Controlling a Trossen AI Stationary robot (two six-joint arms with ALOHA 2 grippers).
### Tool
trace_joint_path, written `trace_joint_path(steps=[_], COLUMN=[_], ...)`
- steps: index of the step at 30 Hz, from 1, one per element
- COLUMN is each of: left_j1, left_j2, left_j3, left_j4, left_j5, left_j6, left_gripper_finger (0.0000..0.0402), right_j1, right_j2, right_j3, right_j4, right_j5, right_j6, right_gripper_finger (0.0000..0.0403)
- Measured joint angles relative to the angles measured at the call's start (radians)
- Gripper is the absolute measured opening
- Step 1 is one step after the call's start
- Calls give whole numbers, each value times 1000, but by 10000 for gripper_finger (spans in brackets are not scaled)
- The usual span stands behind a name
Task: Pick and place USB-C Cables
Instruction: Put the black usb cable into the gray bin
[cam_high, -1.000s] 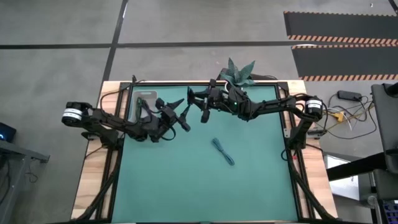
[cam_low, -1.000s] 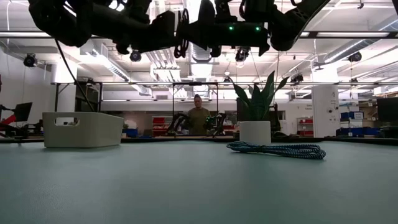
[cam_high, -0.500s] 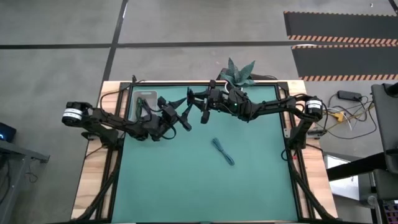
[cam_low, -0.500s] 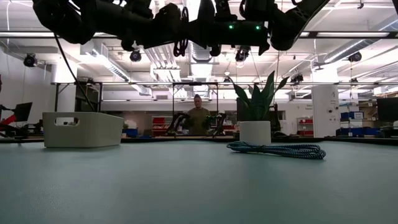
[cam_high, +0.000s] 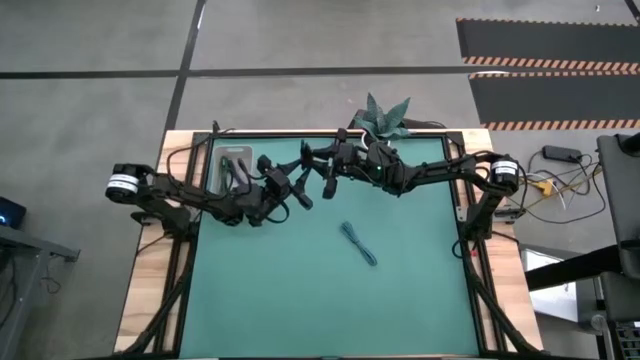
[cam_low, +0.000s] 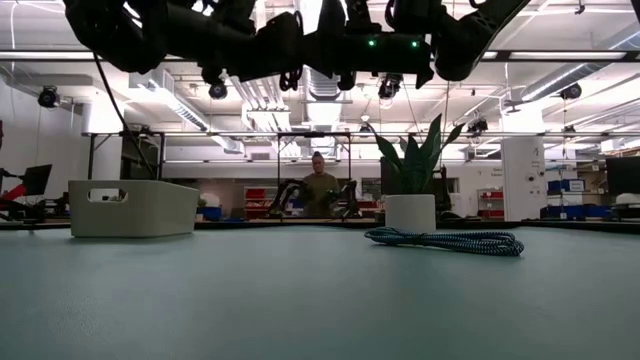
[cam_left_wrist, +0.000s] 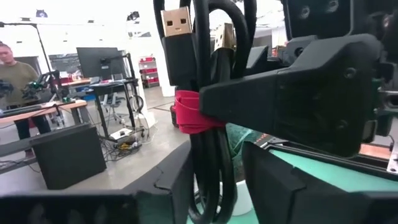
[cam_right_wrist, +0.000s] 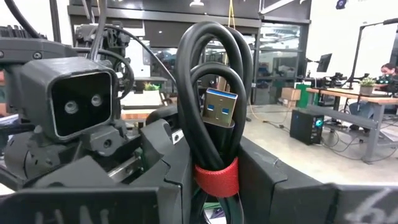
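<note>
One black-and-red cable bundle (cam_right_wrist: 214, 124) held mid-air between left hand (cam_high: 298, 190) and right hand (cam_high: 325, 180), right gripping it, left still closing around it; teal cable (cam_high: 358, 244) lies on desk (cam_high: 300, 290) below right hand, unplaced; bin (cam_low: 133, 208) behind left hand.

No readable text, label, brand or number showed in any view. The striped floor mats (cam_high: 548, 45) carried only hazard stripes, and the distant shelves (cam_low: 262, 200) may have borne labels, too small to read.

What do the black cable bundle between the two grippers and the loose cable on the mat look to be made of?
Black cable bundle: smooth, slightly glossy rubber or plastic jacket, red strap, probably fabric or hook-and-loop; metal plug. Loose cable: braided fabric sheath, judging by its blue-and-white weave.
</note>
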Motion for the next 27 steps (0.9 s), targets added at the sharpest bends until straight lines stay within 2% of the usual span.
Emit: trace_joint_path(steps=[6,10,18,27], left_j1=[0,-1,-5,-20], left_j2=[-4,-4,-4,-19], left_j3=[-2,-3,-3,-3], left_j4=[-1,-1,-3,-37], left_j5=[-4,-3,6,-73], left_j6=[-7,-8,-8,-9], left_gripper_finger=[69,48,48,48], right_j1=[0,-1,-2,-21], right_j2=[0,-1,-5,-97], right_j3=[0,0,1,1], right_j4=[-1,-1,-14,-211], right_j5=[-1,0,-2,0], right_j6=[-3,22,33,31], right_gripper_finger=[87,116,173,195])
